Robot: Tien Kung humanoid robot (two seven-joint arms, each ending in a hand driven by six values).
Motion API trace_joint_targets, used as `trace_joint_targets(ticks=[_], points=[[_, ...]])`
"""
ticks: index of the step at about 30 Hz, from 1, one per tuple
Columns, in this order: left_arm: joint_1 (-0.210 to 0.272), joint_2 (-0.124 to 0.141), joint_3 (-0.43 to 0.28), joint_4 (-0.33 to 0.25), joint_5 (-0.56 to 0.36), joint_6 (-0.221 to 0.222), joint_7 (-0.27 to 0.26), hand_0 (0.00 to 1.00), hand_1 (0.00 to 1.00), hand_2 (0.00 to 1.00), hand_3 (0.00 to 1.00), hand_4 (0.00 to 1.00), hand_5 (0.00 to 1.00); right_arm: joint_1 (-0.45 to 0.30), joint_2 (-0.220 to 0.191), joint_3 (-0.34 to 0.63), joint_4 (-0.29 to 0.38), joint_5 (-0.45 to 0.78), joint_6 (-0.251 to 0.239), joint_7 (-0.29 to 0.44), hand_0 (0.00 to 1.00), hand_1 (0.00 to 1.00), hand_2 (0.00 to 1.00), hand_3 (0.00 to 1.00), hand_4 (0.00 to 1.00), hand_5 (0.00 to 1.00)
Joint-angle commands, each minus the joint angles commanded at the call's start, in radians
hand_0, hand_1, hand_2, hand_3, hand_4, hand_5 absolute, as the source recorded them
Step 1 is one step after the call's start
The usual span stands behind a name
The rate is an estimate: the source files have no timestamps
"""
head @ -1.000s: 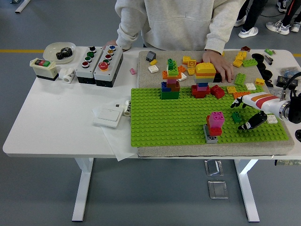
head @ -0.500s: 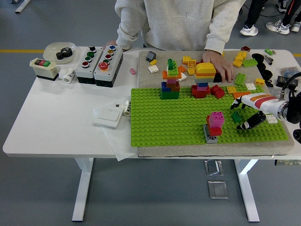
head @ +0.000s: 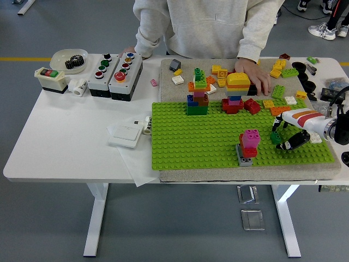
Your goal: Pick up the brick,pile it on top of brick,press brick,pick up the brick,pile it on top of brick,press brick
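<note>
White bench (head: 65,142) fills the room's middle, carrying a green baseplate (head: 196,136). From the right, the robot's right hand (head: 287,135) reaches over the plate's right end, fingers curled round a small green brick (head: 276,137). Just left of it stands a short stack (head: 248,146): grey base, red, pink on top. Farther off, a person's hand (head: 255,76) rests beside a yellow-topped tower (head: 236,90). Control boxes (head: 115,73) sit far left.

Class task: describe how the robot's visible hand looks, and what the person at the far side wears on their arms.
The robot's right hand has a white shell with orange and red stripes and black fingers, with black cable at the wrist. The person wears a pale grey sweatshirt with long sleeves.
</note>
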Motion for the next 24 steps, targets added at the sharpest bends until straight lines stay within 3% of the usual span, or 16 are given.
trace_joint_targets(ticks=[24], points=[[0.0,0.0,0.005,0.0,-0.005,-0.001,-0.001,0.797,0.697,0.59,0.533,0.524,0.507,-0.006,-0.006,0.002,0.001,0.007,-0.043,0.026,0.533,0.567,0.603,0.53,0.781,0.357]])
